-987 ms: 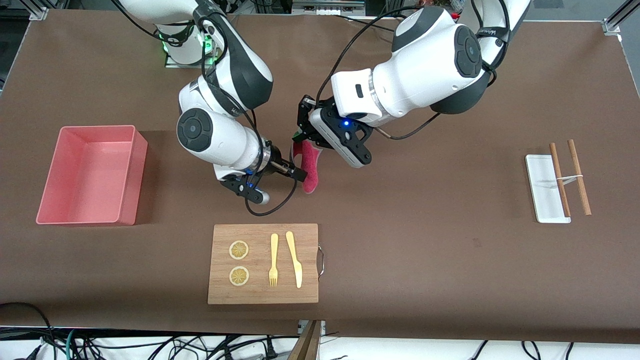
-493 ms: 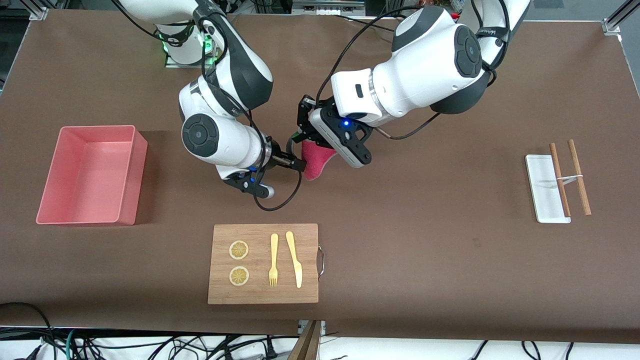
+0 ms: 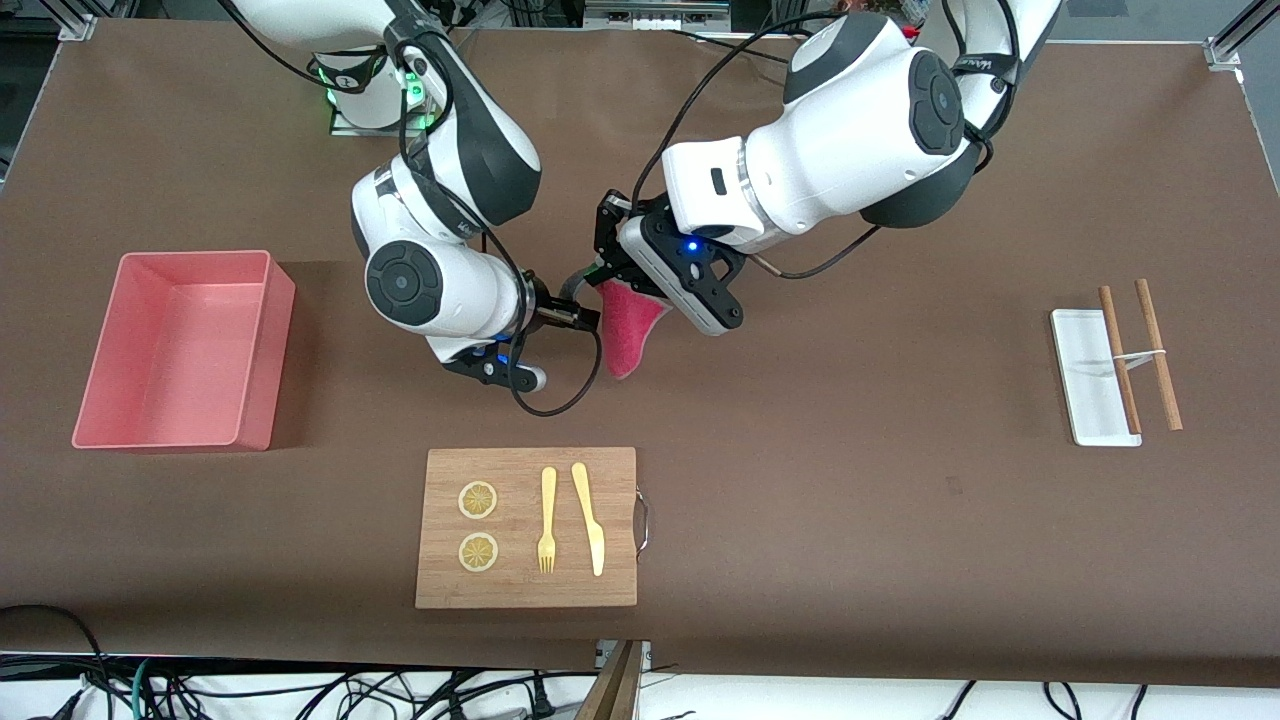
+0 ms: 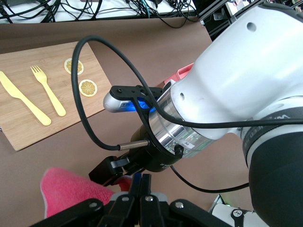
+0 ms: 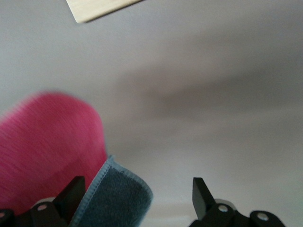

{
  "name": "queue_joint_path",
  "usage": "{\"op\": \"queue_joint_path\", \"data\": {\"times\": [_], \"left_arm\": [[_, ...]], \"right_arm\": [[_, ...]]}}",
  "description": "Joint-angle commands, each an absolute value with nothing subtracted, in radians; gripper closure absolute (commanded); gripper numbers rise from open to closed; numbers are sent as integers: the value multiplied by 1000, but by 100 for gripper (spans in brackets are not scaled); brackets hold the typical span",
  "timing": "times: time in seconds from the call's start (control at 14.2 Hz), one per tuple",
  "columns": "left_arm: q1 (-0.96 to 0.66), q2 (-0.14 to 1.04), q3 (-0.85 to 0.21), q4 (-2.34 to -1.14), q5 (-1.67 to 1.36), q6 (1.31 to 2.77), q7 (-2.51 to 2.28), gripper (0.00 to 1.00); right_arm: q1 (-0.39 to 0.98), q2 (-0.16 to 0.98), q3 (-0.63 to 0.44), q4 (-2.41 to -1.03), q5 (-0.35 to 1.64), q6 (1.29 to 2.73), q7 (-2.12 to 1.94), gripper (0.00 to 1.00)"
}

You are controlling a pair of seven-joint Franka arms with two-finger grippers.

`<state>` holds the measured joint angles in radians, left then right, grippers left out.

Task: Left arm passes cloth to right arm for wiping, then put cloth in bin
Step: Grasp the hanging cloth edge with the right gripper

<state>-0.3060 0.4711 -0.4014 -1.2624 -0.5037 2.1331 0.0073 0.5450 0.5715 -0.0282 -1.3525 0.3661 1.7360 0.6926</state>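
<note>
Near the middle of the front view, slightly above centre, the small soft magenta-pink and dark grey cloth (image 3: 628,335) is hanging in the air over the bare brown tabletop (image 3: 850,480), pinched at its top edge by the black two-finger left gripper (image 3: 606,277), whose jaws are clenching tight on the fabric. The white jointed left arm (image 3: 850,140) is reaching in from the upper right of the frame. The white jointed right arm (image 3: 440,250) is coming down from the upper left, and its black right gripper (image 3: 588,318) is sitting just beside the cloth with its jaws spread wide; in the right wrist view a grey corner of the cloth (image 5: 118,198) is lying between the two fingertips (image 5: 201,191), though whether either is touching it is hard to judge. The pink rectangular plastic bin (image 3: 185,350) is standing at the centre left of the frame, well apart from the cloth. Lower in the frame, below the grippers, the wooden cutting board (image 3: 527,527) is carrying two lemon slices (image 3: 478,525), a yellow fork (image 3: 547,520) and a yellow knife (image 3: 589,517). At the centre right, a small white tray (image 3: 1090,378) is lying with two brown sticks (image 3: 1140,355) across and beside it
</note>
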Motion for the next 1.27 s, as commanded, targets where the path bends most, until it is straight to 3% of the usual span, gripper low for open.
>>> {"op": "queue_joint_path", "data": {"times": [0.0, 0.14, 0.35, 0.42, 0.49, 0.63, 0.85, 1.2], "left_arm": [[-316, 489, -397, -1229, -548, 2137, 29, 100], [-316, 488, -397, -1229, -548, 2135, 29, 100], [-316, 488, -397, -1229, -548, 2135, 29, 100], [-316, 488, -397, -1229, -548, 2135, 29, 100], [-316, 488, -397, -1229, -548, 2135, 29, 100], [-316, 488, -397, -1229, -548, 2135, 31, 100], [-316, 488, -397, -1229, -548, 2135, 29, 100], [-316, 488, -397, -1229, -549, 2135, 29, 100]], "right_arm": [[541, 577, -25, -1344, 354, 1698, 670, 1], [537, 577, -23, -1342, 365, 1640, 667, 8], [517, 577, -20, -1342, 425, 1611, 670, 9], [515, 577, -21, -1341, 431, 1611, 670, 14], [509, 575, -20, -1339, 433, 1611, 669, 30], [502, 577, -20, -1336, 439, 1609, 670, 36], [465, 575, -21, -1336, 562, 1592, 684, 54], [428, 575, -23, -1333, 653, 1554, 810, 62]]}}
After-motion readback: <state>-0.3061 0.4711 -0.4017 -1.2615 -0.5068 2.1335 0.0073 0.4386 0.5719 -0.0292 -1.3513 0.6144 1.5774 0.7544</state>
